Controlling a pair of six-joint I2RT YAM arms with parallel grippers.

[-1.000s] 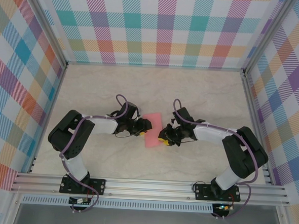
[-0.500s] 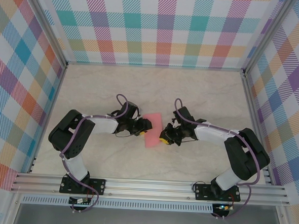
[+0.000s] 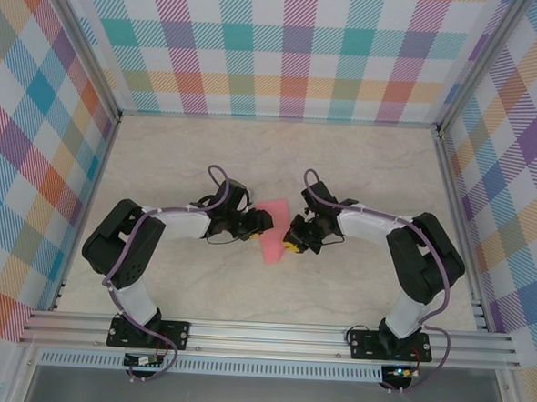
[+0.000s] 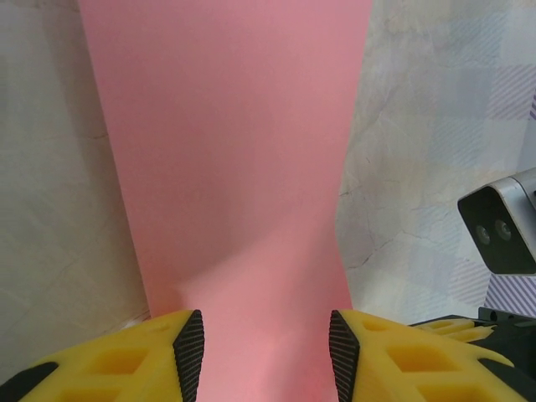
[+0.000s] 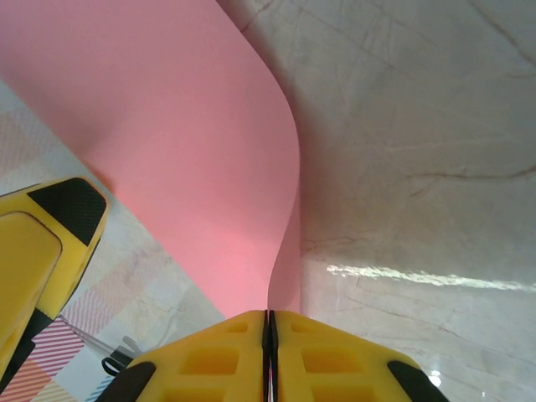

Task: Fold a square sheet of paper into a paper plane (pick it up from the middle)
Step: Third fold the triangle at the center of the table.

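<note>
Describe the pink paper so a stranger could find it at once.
On the pale marbled table, look at the middle, where the left gripper and right gripper nearly meet. The square sheet of paper sits there, its edge pinched by the right gripper: the one thin salmon-pink thing among black-and-yellow hardware.

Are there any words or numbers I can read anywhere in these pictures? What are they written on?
There are none to read.
The pink paper is blank.
The left gripper and the right gripper are plain yellow and black, with no letters.
The checked walls bear only coloured stripes, and the table only marble veins.
The grey camera shows no label.
</note>
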